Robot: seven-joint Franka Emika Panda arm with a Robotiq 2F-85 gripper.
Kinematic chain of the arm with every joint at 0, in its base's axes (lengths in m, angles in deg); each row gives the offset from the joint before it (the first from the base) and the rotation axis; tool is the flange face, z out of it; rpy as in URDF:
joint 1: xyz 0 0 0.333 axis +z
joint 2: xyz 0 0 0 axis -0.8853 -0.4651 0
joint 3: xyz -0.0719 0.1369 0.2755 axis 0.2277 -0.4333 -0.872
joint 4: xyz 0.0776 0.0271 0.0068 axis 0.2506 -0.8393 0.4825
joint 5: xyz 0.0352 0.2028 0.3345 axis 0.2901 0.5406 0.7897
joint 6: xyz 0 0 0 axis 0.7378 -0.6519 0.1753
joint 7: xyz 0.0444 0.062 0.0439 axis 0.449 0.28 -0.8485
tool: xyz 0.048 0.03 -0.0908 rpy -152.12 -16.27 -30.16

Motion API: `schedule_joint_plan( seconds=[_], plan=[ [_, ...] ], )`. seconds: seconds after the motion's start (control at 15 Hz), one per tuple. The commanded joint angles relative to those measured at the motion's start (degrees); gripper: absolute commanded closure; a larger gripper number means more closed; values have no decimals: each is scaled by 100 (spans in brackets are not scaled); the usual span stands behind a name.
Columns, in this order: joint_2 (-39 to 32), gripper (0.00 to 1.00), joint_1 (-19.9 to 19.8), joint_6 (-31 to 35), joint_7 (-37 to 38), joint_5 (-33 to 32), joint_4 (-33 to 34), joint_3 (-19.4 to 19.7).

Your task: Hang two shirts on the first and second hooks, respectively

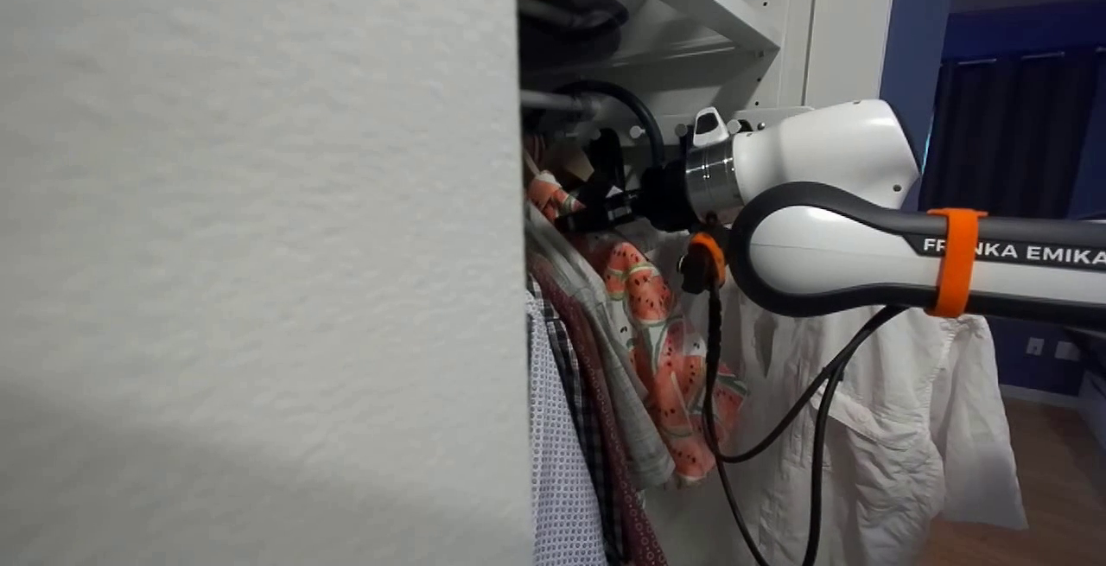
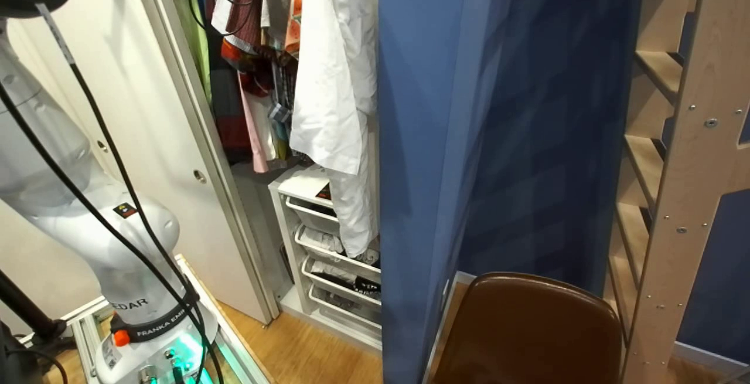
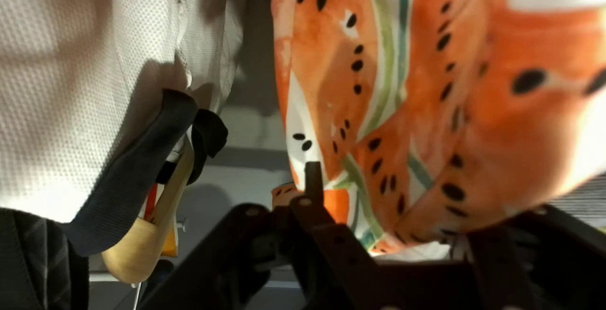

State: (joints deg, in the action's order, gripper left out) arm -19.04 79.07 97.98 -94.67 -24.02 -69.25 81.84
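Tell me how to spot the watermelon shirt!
In an exterior view, follow the white robot arm left into the closet. There the watermelon shirt hangs between a white shirt and a grey garment. Unlike them, it shows orange slices with black seeds.

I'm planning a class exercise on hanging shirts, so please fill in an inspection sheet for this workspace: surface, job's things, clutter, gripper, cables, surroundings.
Surface: white drawer unit, with a black-and-red item on its top.
Job's things: watermelon-print shirt hanging beside a pale grey garment; white shirt hanging, its support hidden; hooks small and white, in a row, first and second not identifiable.
Clutter: maroon garment and pale dotted garment, hanging further along.
Gripper: at the watermelon-print shirt; cannot tell whether it grips it.
Cables: black cables loop in front of the white shirt in an exterior view.
Surroundings: brown chair, wooden ladder, blue wall.
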Motion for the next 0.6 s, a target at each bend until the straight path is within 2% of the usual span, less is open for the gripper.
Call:
schedule_joint_plan(
  seconds=[0.0,0.07,0.13,0.27,0.53],
  plan=[
    [-129,14,124,-43,-253,235,91,84],
    [-160,17,111,-13,-260,223,109,85],
    [-177,44,105,17,-245,224,105,77],
    [-198,47,105,164,-281,248,123,91],
    [-146,75,234,473,-587,624,91,153]
  ],
)
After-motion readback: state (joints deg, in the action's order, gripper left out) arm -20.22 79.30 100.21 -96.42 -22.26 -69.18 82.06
